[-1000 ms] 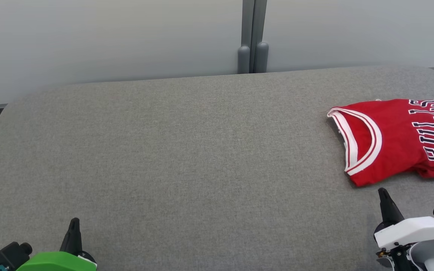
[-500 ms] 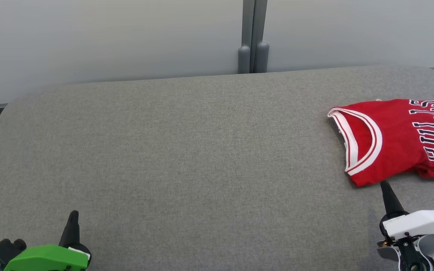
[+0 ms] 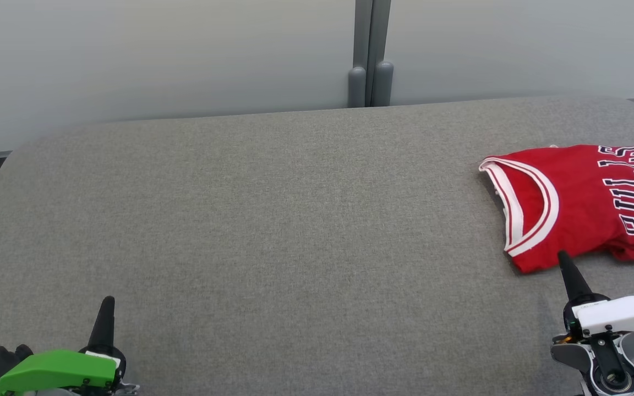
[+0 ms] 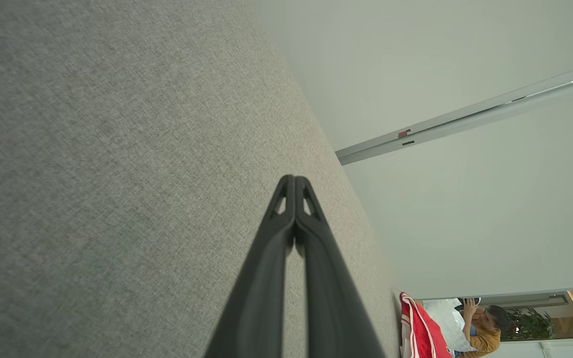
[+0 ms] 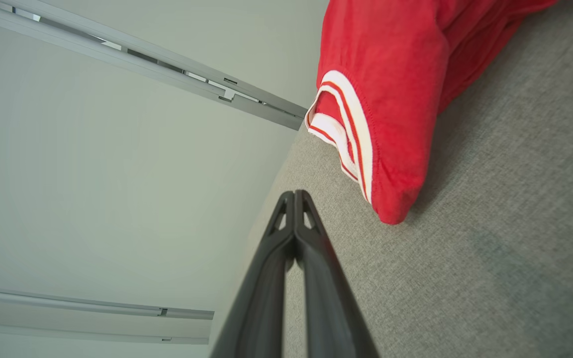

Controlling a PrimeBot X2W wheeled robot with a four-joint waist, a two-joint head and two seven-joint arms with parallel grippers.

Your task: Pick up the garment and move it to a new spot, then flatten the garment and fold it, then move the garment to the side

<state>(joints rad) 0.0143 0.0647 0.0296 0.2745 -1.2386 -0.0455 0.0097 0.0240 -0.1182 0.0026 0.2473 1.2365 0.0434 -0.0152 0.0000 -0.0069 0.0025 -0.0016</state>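
The red garment (image 3: 581,203) lies at the right end of the grey padded table (image 3: 295,220), doubled over into a compact shape with its white-trimmed neck facing the middle and its lettering running off the head view's right edge; it looks folded and set aside, so I judge the task at or near its end, though the lower edge is bunched and may want tidying; the right gripper (image 3: 562,257) has its fingers pressed together on nothing, its tip just beside the garment's near corner; the left gripper (image 3: 108,301), likewise closed and empty, sits low at the near left, well apart from the cloth; nothing lies between them; behind stand pale wall panels and a grey post (image 3: 369,55); a person (image 4: 485,328) sits far off beyond the table.
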